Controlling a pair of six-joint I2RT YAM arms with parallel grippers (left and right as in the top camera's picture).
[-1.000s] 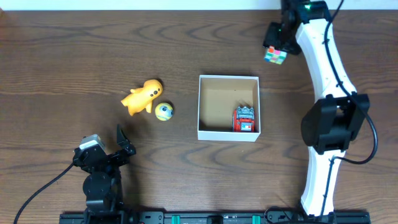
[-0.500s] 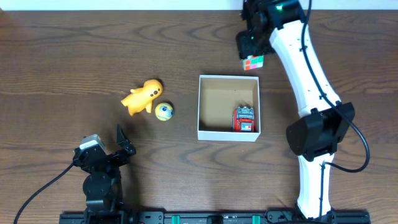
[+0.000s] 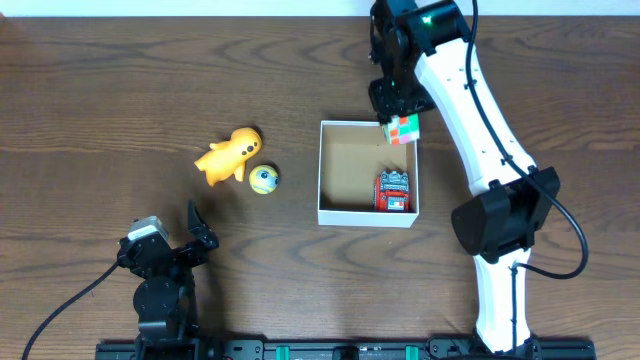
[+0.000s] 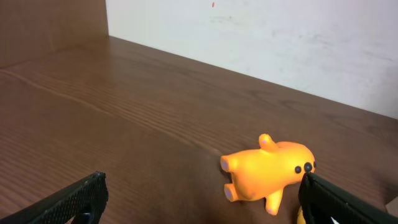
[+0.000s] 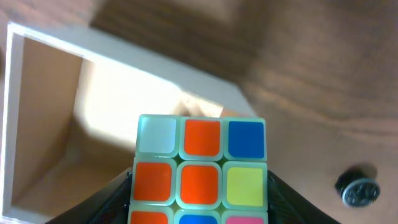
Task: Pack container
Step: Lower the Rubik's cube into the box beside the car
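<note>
The container [image 3: 350, 216], a shallow white-walled box with a brown inside, sits mid-table with a red toy [image 3: 393, 191] in its front right corner. My right gripper [image 3: 401, 126] is shut on a multicoloured puzzle cube [image 3: 404, 131], which hangs over the container's back right corner. In the right wrist view the cube [image 5: 201, 171] fills the space between the black fingers [image 5: 109, 202], with the container's wall [image 5: 9, 112] below. My left gripper [image 3: 200, 232] rests open at the front left. In its wrist view the gripper [image 4: 202, 193] faces an orange animal toy [image 4: 267, 171].
The orange toy [image 3: 228, 155] and a small yellow-and-blue ball [image 3: 263, 179] lie left of the container. A small dark round thing [image 5: 357, 190] sits on the wood right of the container. The right arm [image 3: 470, 110] reaches in from the front right.
My right gripper has carried the cube from the back right, first leftward and then nearer, until it hangs over the container's back right corner. The left arm and the toys have not moved.
</note>
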